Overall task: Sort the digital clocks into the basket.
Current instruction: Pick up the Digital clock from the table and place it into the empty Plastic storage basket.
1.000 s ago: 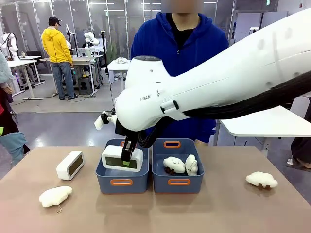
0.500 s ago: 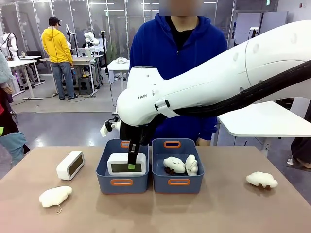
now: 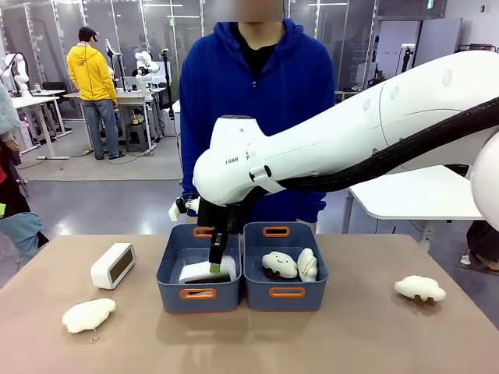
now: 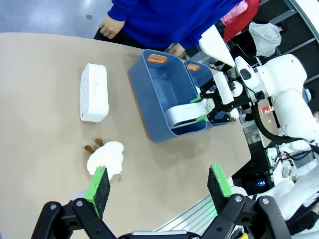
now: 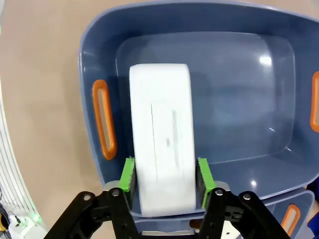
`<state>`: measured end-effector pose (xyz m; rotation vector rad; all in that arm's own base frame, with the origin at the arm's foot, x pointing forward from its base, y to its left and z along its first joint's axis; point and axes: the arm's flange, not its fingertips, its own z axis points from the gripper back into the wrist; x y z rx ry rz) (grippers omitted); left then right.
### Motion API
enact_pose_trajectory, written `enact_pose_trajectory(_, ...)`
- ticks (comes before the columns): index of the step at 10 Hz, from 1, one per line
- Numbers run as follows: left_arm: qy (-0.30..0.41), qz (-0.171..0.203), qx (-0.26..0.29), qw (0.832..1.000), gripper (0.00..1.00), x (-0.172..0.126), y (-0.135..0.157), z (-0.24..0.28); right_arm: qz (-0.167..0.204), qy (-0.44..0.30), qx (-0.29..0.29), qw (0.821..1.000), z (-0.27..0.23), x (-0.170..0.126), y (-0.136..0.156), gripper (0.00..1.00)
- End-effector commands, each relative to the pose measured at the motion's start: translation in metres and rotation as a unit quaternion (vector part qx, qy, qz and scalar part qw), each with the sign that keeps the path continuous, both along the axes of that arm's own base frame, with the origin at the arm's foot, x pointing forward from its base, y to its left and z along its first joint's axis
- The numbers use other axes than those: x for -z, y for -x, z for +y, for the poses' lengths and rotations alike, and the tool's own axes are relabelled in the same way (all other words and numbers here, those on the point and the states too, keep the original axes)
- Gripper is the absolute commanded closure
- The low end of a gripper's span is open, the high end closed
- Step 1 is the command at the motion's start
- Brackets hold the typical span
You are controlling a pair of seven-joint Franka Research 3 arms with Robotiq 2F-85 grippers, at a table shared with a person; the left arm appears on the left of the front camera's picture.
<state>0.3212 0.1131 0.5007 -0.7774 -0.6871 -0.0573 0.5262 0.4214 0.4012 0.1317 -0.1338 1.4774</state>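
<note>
- The right gripper (image 5: 164,185) has its green pads closed against the two long sides of a digital clock (image 5: 162,134). The clock is down inside the basket (image 3: 175,300), close to the end wall nearest the robot
- I cannot tell whether the clock's underside rests on the basket floor. If it is let go while hanging, it would drop and could knock its screen face
- The fingers sit tight to that end wall, so opening wide may push a finger into the rim and shove the basket against the neighbouring bin (image 3: 257,296)
- If the gripper rises before the pads are fully off, it could drag the clock back up or tip it over
- The second digital clock (image 3: 113,266) lies on the table (image 3: 351,343) left of the basket, well apart from it
- The left gripper (image 4: 159,181) hangs wide open and empty above the table. Reaching in while the right arm is over the basket risks the arms meeting
- A cloud plush toy (image 3: 88,315) lies near that clock and could be caught in a loose grasp
</note>
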Motion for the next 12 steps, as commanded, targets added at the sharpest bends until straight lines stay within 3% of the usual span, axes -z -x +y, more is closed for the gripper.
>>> enact_pose_trajectory(1, 0.000, -0.003, 0.006, 1.000, 0.00, 0.000, 0.000, 0.001, 0.001, -0.019, 0.002, 1.000, 0.000, -0.008, 0.001, 0.00)
enact_pose_trajectory(2, 0.000, -0.003, 0.006, 1.000, 0.00, 0.000, 0.000, 0.001, -0.001, -0.022, 0.004, 1.000, -0.004, -0.013, 0.002, 0.00)
enact_pose_trajectory(3, 0.000, -0.003, 0.006, 1.000, 0.00, 0.000, 0.000, 0.001, -0.007, -0.029, 0.003, 1.000, -0.004, -0.018, 0.006, 0.14)
enact_pose_trajectory(12, 0.000, -0.003, 0.006, 1.000, 0.00, 0.000, 0.000, 0.001, -0.007, -0.011, 0.003, 1.000, 0.001, -0.013, -0.002, 0.14)
